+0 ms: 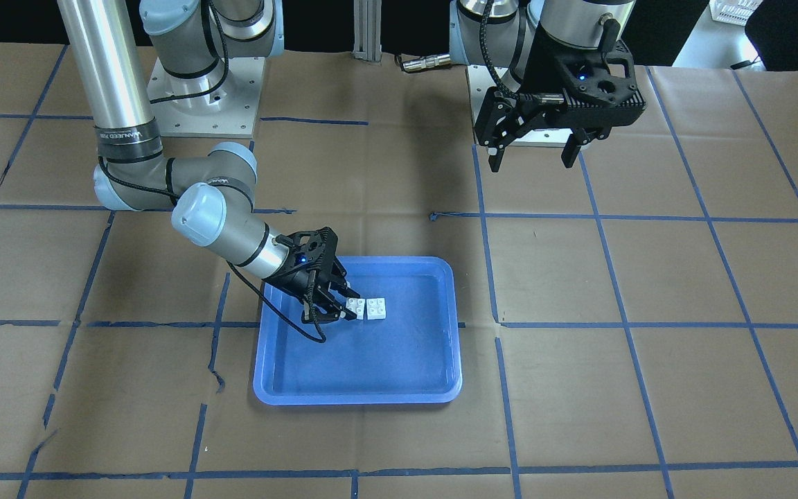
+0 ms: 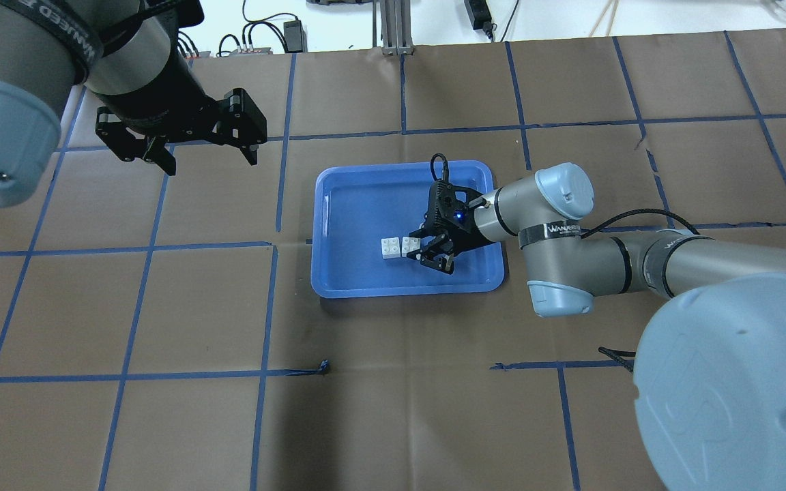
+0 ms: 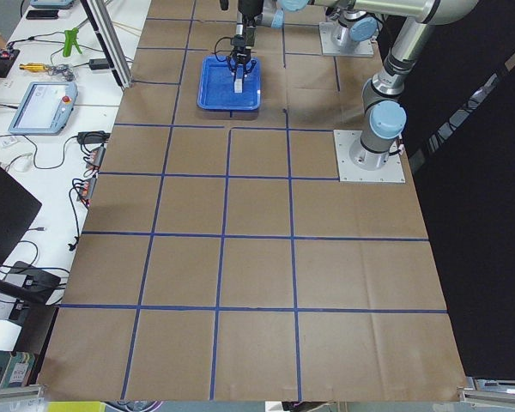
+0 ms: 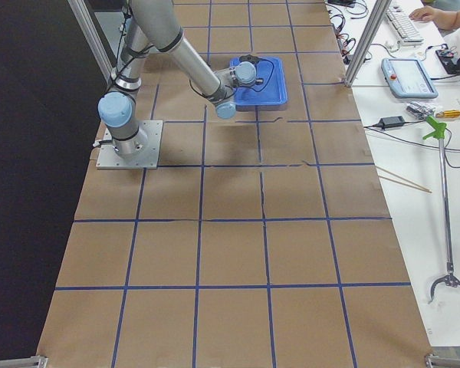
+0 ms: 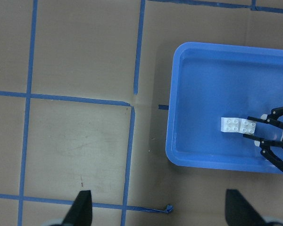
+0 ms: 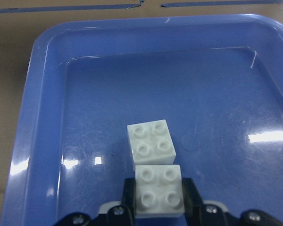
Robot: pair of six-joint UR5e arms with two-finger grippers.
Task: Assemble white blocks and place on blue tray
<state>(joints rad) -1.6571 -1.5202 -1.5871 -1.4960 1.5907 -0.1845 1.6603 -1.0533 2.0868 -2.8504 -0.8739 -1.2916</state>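
Two white blocks lie side by side and touching inside the blue tray [image 2: 325,204]. My right gripper [image 2: 415,247] reaches low into the tray and is shut on the nearer white block [image 6: 159,190], one finger on each side. The other white block [image 6: 151,143] stands free just beyond it. Both show in the front view, the held block [image 1: 355,307] and the free block [image 1: 375,308], with the right gripper [image 1: 352,306] on the held one. My left gripper [image 2: 211,164] is open and empty, high above the table left of the tray.
The blue tray [image 1: 357,398] sits mid-table on brown paper with blue tape grid lines. Its floor holds only the two blocks. The arm bases [image 1: 205,104] stand at the robot's edge. Operators' desks with tools [image 3: 43,103] lie beyond the far edge.
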